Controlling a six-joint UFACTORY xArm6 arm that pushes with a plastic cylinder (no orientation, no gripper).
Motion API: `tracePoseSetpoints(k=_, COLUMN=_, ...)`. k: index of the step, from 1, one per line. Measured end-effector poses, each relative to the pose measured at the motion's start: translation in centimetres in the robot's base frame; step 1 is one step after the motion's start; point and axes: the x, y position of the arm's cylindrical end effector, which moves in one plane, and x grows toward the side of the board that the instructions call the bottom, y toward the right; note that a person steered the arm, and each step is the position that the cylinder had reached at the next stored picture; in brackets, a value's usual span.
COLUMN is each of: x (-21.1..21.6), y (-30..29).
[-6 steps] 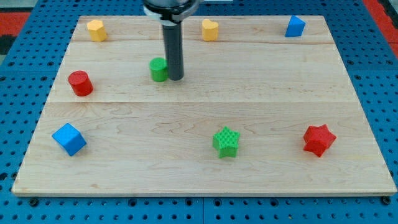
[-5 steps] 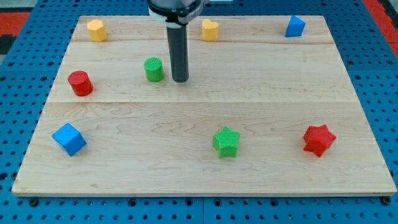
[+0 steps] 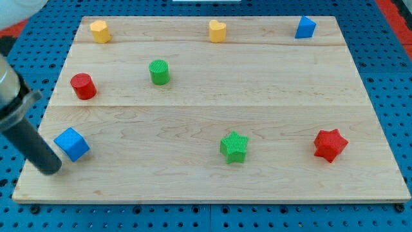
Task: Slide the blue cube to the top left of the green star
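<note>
The blue cube sits near the board's lower left corner. The green star lies at the lower middle, far to the cube's right. My tip rests on the board just left of and below the blue cube, close to it or touching it. The dark rod rises from it toward the view's upper left.
A red cylinder and a green cylinder stand in the upper left part. A yellow block, a yellow heart and a second blue block line the top edge. A red star lies at the lower right.
My tip has left the spot beside the green cylinder and travelled down and left to the blue cube's lower left side. The green cylinder has moved slightly left; no other block has visibly moved.
</note>
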Motion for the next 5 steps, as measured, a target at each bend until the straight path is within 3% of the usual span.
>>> tracePoseSetpoints(k=2, x=-5.1, y=1.9)
tracePoseSetpoints(k=3, x=-5.1, y=7.6)
tracePoseSetpoints(k=5, x=-10.4, y=12.3)
